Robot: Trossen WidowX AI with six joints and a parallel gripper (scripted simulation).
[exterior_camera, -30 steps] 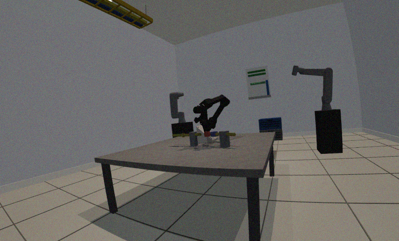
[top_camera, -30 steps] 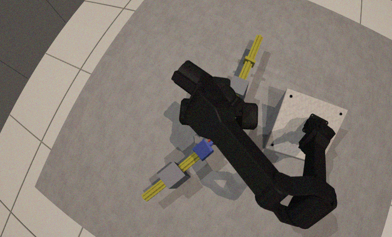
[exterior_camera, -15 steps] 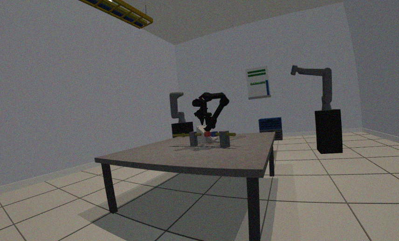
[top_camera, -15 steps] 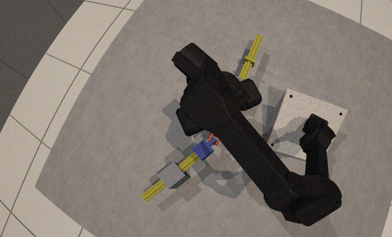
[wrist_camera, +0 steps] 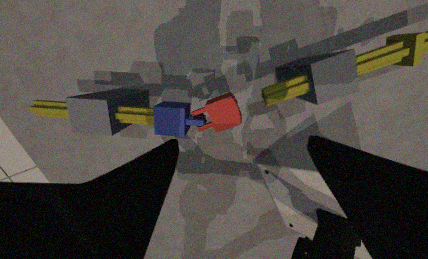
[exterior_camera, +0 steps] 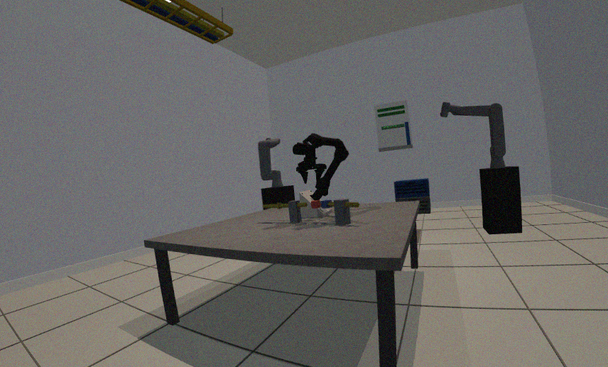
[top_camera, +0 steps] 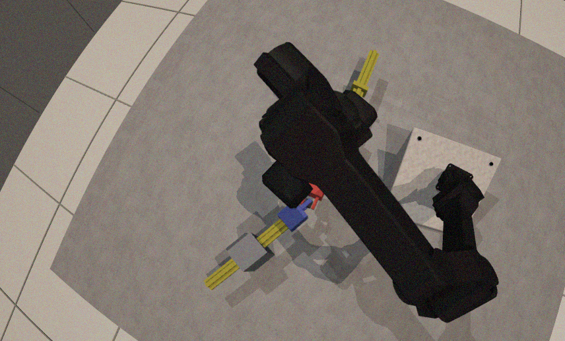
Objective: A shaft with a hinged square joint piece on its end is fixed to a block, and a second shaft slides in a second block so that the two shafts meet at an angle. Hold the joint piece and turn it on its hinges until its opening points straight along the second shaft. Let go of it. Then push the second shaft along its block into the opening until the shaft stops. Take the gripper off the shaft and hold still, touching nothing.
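The red joint piece (top_camera: 317, 191) (exterior_camera: 315, 204) (wrist_camera: 223, 113) hangs on the blue yoke (top_camera: 292, 217) (exterior_camera: 325, 204) (wrist_camera: 171, 119) of the first yellow shaft (top_camera: 272, 233) (wrist_camera: 135, 115), which is held in a grey block (top_camera: 246, 250) (exterior_camera: 342, 211) (wrist_camera: 90, 113). In the wrist view its far face points roughly toward the second yellow shaft (top_camera: 367, 70) (exterior_camera: 271, 206) (wrist_camera: 287, 89), with a gap between them. The opening itself is not visible. The second shaft passes through its block (exterior_camera: 294, 211) (wrist_camera: 336, 75). My gripper (exterior_camera: 312, 180) (wrist_camera: 242, 143) is open and empty, above the shafts and touching nothing.
A square collar (top_camera: 360, 88) (wrist_camera: 415, 48) sits on the second shaft beyond its block. A pale slanted plate (top_camera: 458, 150) carries the arm's base on the table (exterior_camera: 269, 237). The arm hides the second block in the top view.
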